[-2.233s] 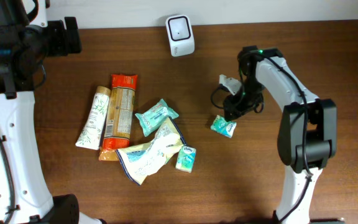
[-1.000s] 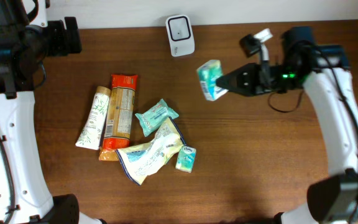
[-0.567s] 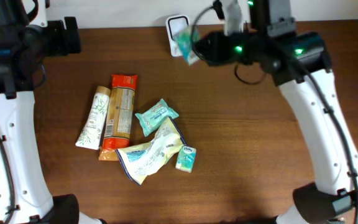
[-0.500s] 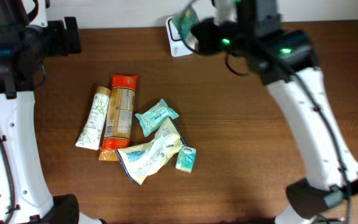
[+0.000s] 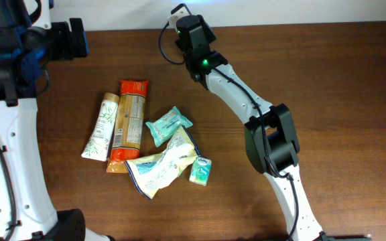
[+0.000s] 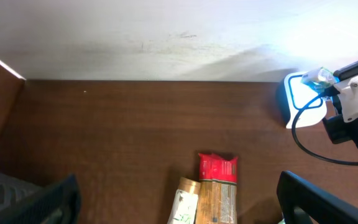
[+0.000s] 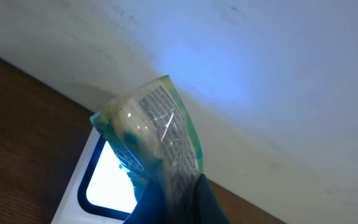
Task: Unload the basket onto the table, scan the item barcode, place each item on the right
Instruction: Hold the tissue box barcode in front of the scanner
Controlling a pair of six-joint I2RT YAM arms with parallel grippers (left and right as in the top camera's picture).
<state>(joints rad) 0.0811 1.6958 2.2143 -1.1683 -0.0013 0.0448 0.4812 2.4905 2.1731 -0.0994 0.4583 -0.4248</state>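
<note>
My right gripper [image 7: 180, 190] is shut on a small teal packet [image 7: 157, 130], pinching its lower end. The packet stands tilted just in front of the white scanner [image 7: 86, 193], whose window glows blue-white. The left wrist view shows the same packet [image 6: 321, 77] against the scanner [image 6: 303, 107] at the table's back edge. From overhead the right arm [image 5: 196, 40] covers the scanner and the packet. My left gripper [image 6: 179, 214] is open and holds nothing, high above the table's far left, with its dark fingers [image 6: 39, 199] at the frame's bottom corners.
On the left half of the table lie a white tube [image 5: 101, 126], a red and brown packet [image 5: 130, 120], a teal pack [image 5: 168, 125], a white and yellow pouch [image 5: 163, 164] and a small teal box [image 5: 200, 170]. A white wall runs behind the table.
The right arm lifted the teal packet off the table at mid-right and swung it left and back to the scanner, which it now covers from overhead. The left arm stayed still.
</note>
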